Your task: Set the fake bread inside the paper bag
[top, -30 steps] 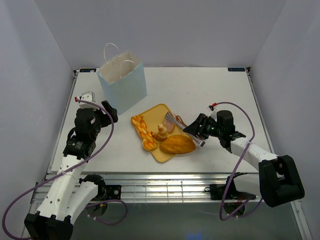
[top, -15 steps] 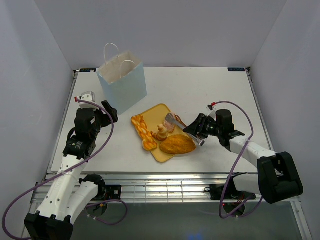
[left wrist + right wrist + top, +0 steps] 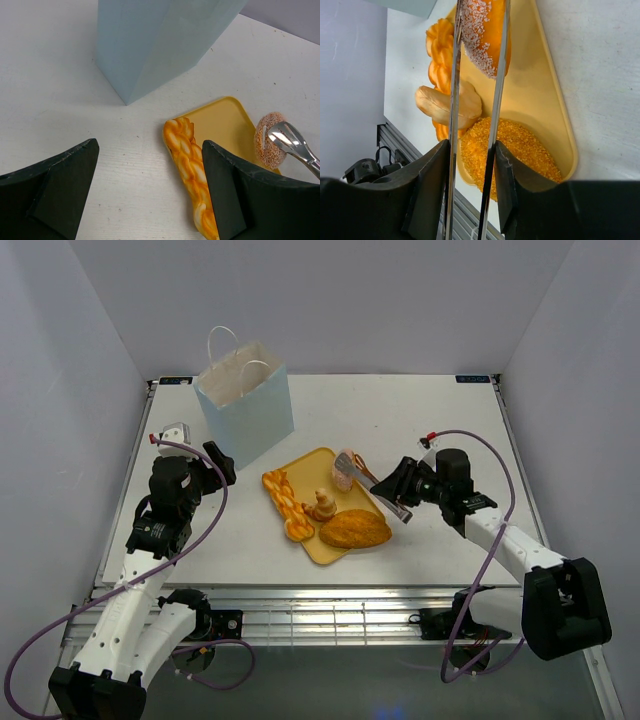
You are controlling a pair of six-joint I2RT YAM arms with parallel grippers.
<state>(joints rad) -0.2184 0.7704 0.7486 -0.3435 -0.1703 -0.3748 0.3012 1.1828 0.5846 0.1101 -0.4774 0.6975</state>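
Observation:
The pale blue paper bag (image 3: 245, 405) stands upright at the back left, its wall filling the top of the left wrist view (image 3: 155, 40). On the yellow tray (image 3: 310, 465) lie fake bread pieces: an orange braid (image 3: 283, 498), a tan bun (image 3: 321, 505) and a golden oval loaf (image 3: 355, 529). My right gripper (image 3: 402, 490) is shut on metal tongs (image 3: 497, 90), whose tips pinch a sugar-dusted pinkish piece (image 3: 485, 35) over the tray's far corner. My left gripper (image 3: 150, 145) is open over the table beside the braid (image 3: 190, 160), holding nothing.
White walls enclose the table on three sides. The tray (image 3: 540, 100) lies at the table's middle, between the two arms. The table's near edge meets a metal rail (image 3: 330, 605) by the arm bases.
The tongs have squeezed onto the pinkish piece and raised it a little toward the tray's far corner as my right arm drew back. The left arm has not moved.

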